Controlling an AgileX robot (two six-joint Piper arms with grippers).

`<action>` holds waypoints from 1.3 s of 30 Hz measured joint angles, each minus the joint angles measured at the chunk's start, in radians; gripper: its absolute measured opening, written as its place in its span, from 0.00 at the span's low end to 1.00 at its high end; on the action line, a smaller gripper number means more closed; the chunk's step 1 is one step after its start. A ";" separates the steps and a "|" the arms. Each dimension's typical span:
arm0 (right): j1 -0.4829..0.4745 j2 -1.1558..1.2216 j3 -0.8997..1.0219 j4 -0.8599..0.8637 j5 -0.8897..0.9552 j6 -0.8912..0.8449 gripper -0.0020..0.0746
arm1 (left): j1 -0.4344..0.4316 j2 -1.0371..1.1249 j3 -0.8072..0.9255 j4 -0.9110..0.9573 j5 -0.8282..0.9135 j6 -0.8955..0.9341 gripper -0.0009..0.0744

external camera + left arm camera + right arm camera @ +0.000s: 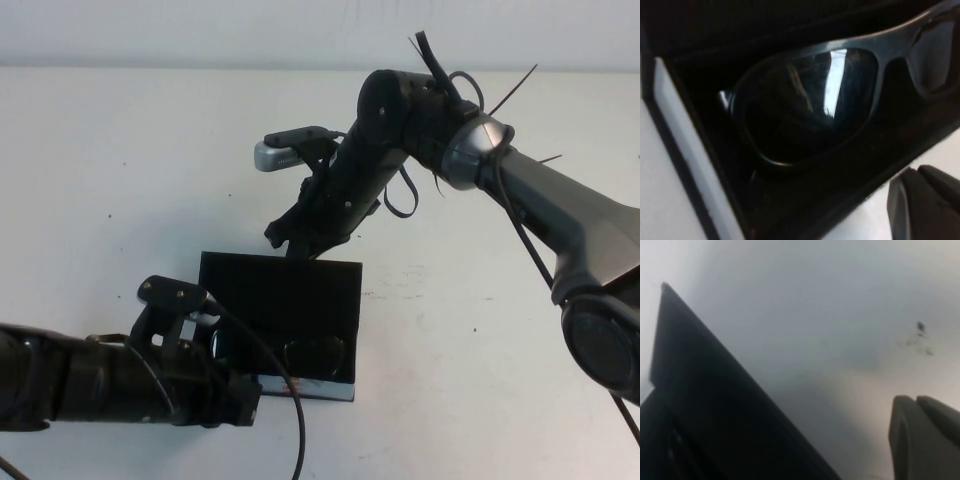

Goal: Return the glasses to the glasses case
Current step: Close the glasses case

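- Black left end effector (215, 335) sits low at the near-left corner of the glasses case (240, 275), just outside its front wall; its fingers are together.
- Two dark fingertips (922, 202), closed together, show in the left wrist view, just outside the case's front wall.
- Right end effector (283, 240) is closed, empty, hovering at the far edge of the raised lid (285, 290); touching or not, can't tell.
- Glasses (805, 100) lie inside the case on the black lining, lenses facing up, frame running along the length of the tray.
- Case stands open on the white table (100, 200), lid tilted up at the far side, pale front edge (310, 388) towards the robot.
- Right wrist view: lid edge (715, 405), bare table behind it.
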State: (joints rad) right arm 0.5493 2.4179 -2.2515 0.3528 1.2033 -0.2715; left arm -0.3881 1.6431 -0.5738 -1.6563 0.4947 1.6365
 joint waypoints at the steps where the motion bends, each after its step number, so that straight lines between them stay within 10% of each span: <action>1: 0.000 0.000 -0.002 0.014 0.000 -0.002 0.01 | 0.000 0.009 0.000 -0.002 0.000 0.001 0.01; 39: 0.154 -0.165 0.237 0.036 0.019 0.068 0.01 | 0.000 -0.055 0.000 -0.011 -0.006 0.017 0.01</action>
State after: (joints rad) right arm 0.7038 2.2524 -2.0143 0.3892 1.2220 -0.2038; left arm -0.3881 1.5879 -0.5743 -1.6677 0.4891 1.6531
